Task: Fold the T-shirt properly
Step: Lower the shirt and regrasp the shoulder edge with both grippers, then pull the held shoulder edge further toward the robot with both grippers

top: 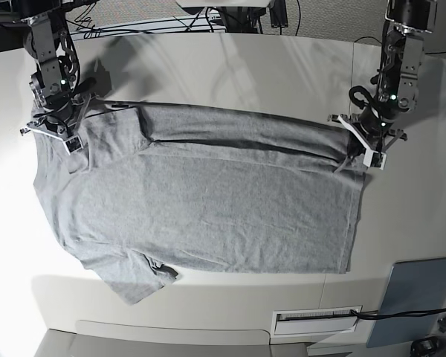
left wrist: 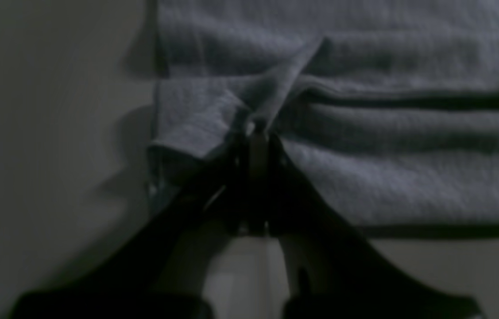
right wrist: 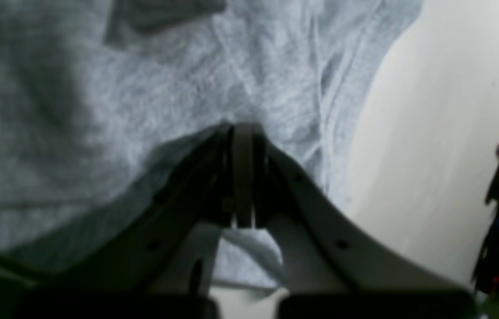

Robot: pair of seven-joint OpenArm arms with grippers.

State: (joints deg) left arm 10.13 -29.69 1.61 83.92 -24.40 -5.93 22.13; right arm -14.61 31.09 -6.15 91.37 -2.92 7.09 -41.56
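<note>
- Both end effectors pinch the T-shirt [top: 208,216]: left end effector [left wrist: 258,128] on a hem corner, right end effector [right wrist: 242,128] near a sleeve.
- Shirt lies spread (far edge folded over) on the bench [top: 230,67].

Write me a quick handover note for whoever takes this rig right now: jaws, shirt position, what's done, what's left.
Left gripper: jaws shut on the T-shirt, pinching its hem corner at the far edge.
Right gripper: jaws shut on the T-shirt near the shoulder and sleeve, at the far edge.
The T-shirt lies spread across the table, plain side up; its far edge is rolled over into a narrow band between the two grips.
Done: both far corners gripped, first fold begun.
Left: carry the far edge toward the near edge, then finish folding.
</note>
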